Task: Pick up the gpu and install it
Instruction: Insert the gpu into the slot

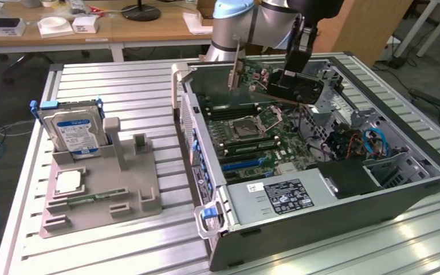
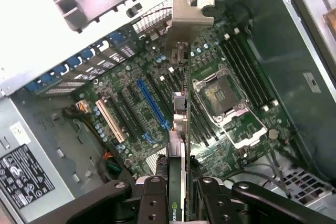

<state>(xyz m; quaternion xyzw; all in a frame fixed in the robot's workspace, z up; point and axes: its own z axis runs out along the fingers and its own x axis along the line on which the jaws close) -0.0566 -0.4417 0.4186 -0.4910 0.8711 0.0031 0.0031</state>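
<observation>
Item 1. The gpu [image 1: 270, 83], a thin flat dark green-black circuit card with a silver metal bracket [image 1: 235, 64] at one end. It was held on edge above the open case, over the motherboard. In the wrist view the card [image 2: 181, 129] ran edge-on away from the fingers, over the board between the blue slot and the socket, and the bracket [image 2: 189, 19] was the far end. Its lower edge was clear of the slots.

Item 2. The black two-fingered gripper [image 1: 293, 73] on the grey robot arm. Its jaws were clenched on the gpu, one finger [image 2: 152, 190] on each flat face. In the wrist view the card stood squarely midway in the gripper [image 2: 179, 184], gripped at the end opposite the bracket.

Item 3. The open dark grey metal computer case [image 1: 403, 192], lying on a slatted aluminium table [image 1: 113, 86]. It held:
- a green motherboard [image 1: 239, 143]
- a silver square processor socket [image 2: 223, 95]
- a long blue expansion slot [image 2: 152, 106]
- a grey boxed power supply [image 1: 281, 197]

Item 4. A grey plastic parts stand [image 1: 140, 195], well apart from the case toward the exterior view's left. It carried a boxy silver hard drive with a blue-white label [image 1: 73, 133], standing upright.
</observation>
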